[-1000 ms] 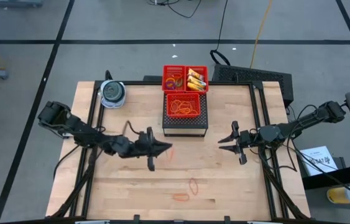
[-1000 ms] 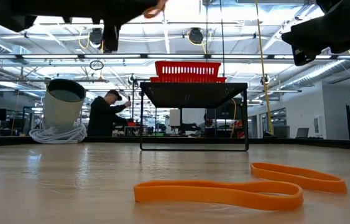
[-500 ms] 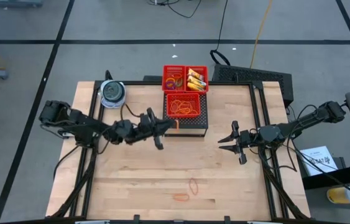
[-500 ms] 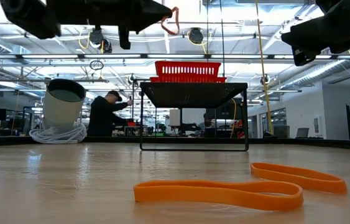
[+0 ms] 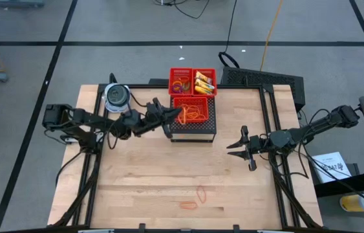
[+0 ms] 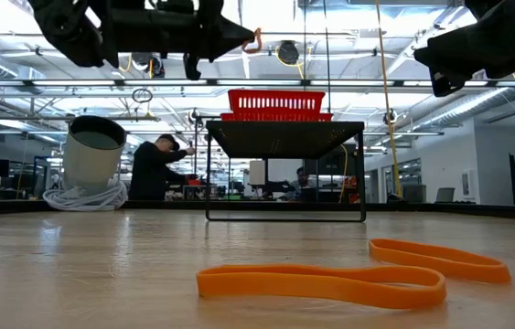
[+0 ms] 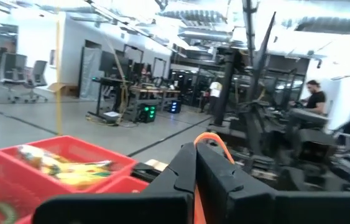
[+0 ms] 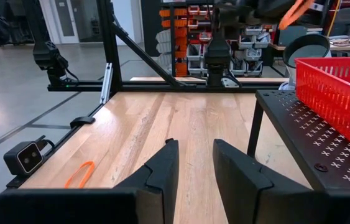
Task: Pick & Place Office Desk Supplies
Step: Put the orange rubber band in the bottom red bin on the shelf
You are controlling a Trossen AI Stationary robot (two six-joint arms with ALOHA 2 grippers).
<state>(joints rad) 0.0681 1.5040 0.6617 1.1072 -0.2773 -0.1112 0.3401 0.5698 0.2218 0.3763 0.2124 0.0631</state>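
Note:
My left gripper (image 5: pixel 179 117) is shut on an orange rubber band (image 6: pixel 256 38), high above the table at the left rim of the near red basket (image 5: pixel 191 109), which holds more rubber bands. That basket rests on a black stand (image 5: pixel 192 131). Behind it, two smaller red baskets hold coloured rings (image 5: pixel 182 83) and yellow packets (image 5: pixel 203 81). Two more rubber bands (image 5: pixel 200 192) (image 5: pixel 188 205) lie flat on the table near its front edge. My right gripper (image 5: pixel 229 145) waits open at the right, with nothing between its fingers (image 8: pixel 167 163). My left gripper pinches the rubber band between its two shut fingers. A short loop of the band (image 7: pixel 214 139) curls out past the fingertips. The fingers come roughly level from the table's left. The band is lifted clear of the table and the baskets.
A round blue-grey container (image 5: pixel 117 96) stands at the far left corner, close behind my left arm. The black stand's legs and perforated top (image 8: pixel 314 149) rise between the two grippers. Bare wood lies across the table's middle and near part.
My left gripper has swung from the table's middle toward the far edge and the baskets, rising a little and carrying the rubber band, which stays pinched at its fingertips. It now stands at the near basket's left rim.

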